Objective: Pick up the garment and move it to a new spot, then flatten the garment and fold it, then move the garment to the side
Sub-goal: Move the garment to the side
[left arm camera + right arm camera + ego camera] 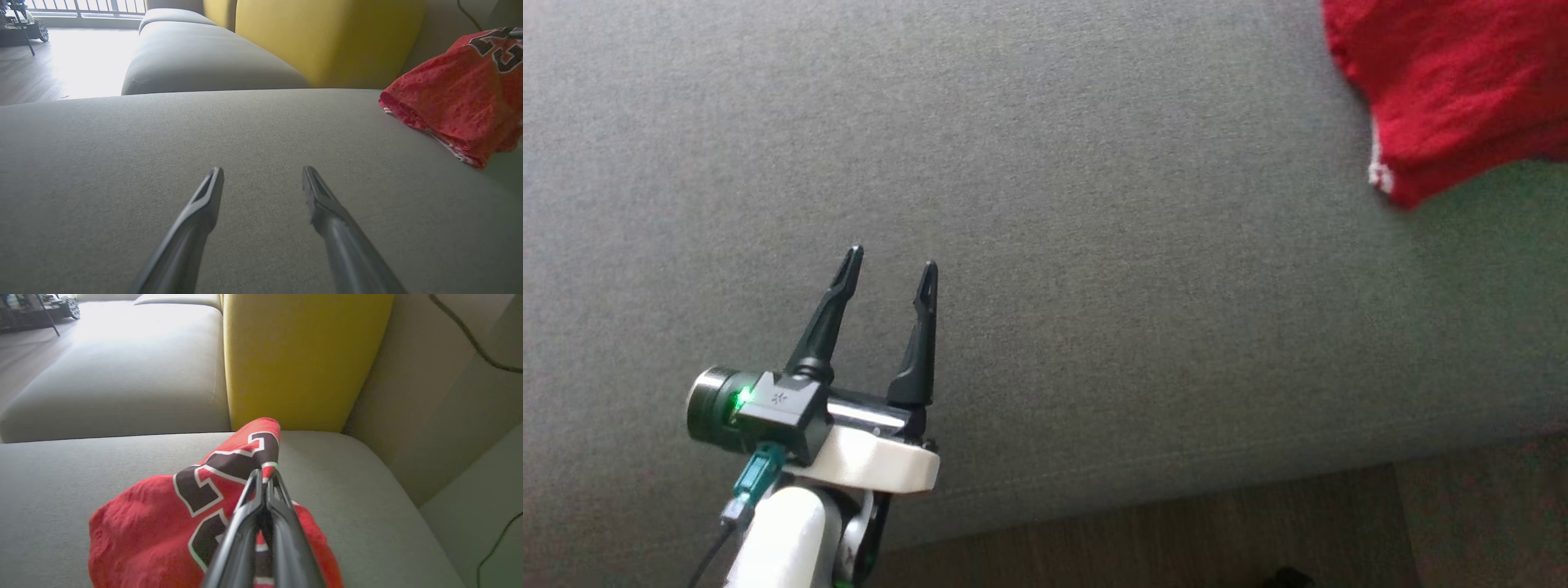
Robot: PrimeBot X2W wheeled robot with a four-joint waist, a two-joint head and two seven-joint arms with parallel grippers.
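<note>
- L gripper [890,263]: lower left of head view, fingers spread wide, above bare gray seat [1094,204].
- Garment [1454,90]: red, bunched, upper right corner of head view, on seat, well apart from L gripper.
- R gripper [265,475]: bottom centre of R wrist view, fingers pinched tight on raised fold of garment; yellow cushion [302,355] behind.

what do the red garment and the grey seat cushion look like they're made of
Red garment: looks like a light mesh or textured knit, matte, with a pebbled surface and soft bunched folds. Grey seat cushion: seems tightly woven upholstery, matte, fine even grain and a stitched seam near its front edge.
</note>
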